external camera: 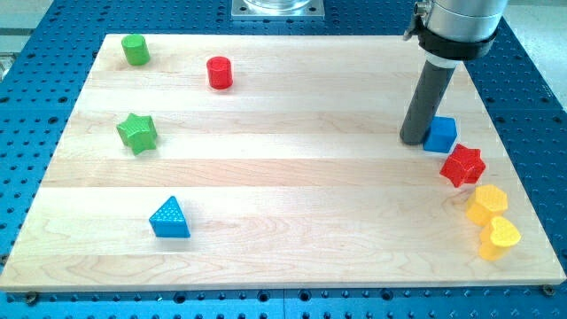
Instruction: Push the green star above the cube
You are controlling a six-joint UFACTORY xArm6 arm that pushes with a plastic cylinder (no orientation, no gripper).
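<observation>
A lab bench: a wooden board (283, 177) lies on a blue metal plate drilled with holes (532, 106).

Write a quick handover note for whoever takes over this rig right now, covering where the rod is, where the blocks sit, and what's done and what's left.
My tip is down on the board at the view's right, right beside the blue cube, on its left side.
The green star sits far off at the view's left, about level with the cube, not above it.
Done: nothing visible yet; the star looks untouched.
Left: bring the tip across to the star and push it rightward and toward the view's top until it lies above the cube.
Watch the red cylinder, which stands near a likely path.
</observation>
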